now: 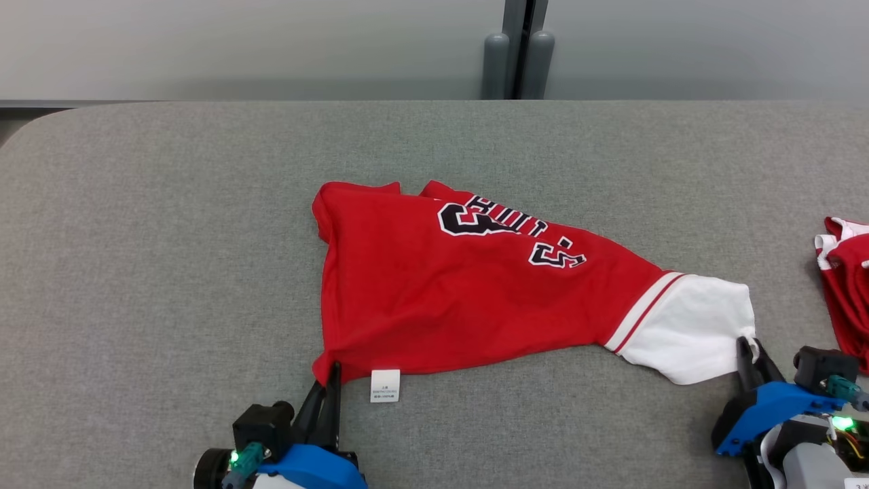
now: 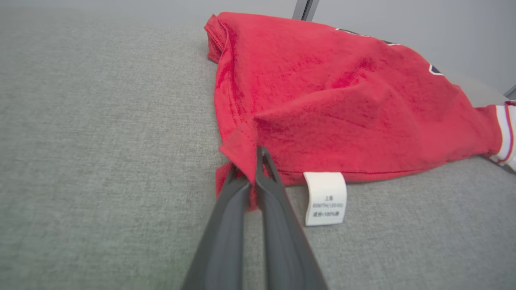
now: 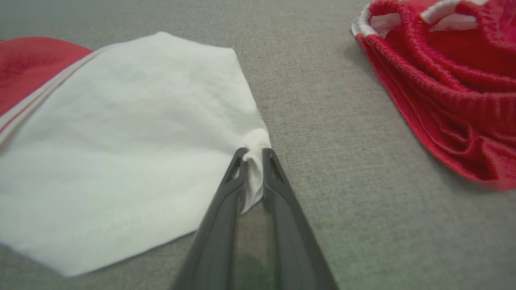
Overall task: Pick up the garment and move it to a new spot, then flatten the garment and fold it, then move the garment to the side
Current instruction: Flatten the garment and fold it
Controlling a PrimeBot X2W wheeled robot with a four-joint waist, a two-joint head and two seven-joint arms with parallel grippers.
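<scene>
Jaws on both sides clamp cloth: left gripper on the red hem corner of the shirt, right gripper on its white sleeve tip. Shirt lies rumpled mid table. Light, limp fabric that will likely sag between holds; corners suit gripping.

Red garment, a jersey with black, white-edged lettering, a white end panel bordered by red and white stripes, and a small white care label at the near hem. It lay spread but rumpled on the grey cloth surface, white end stretched rightward.
</scene>
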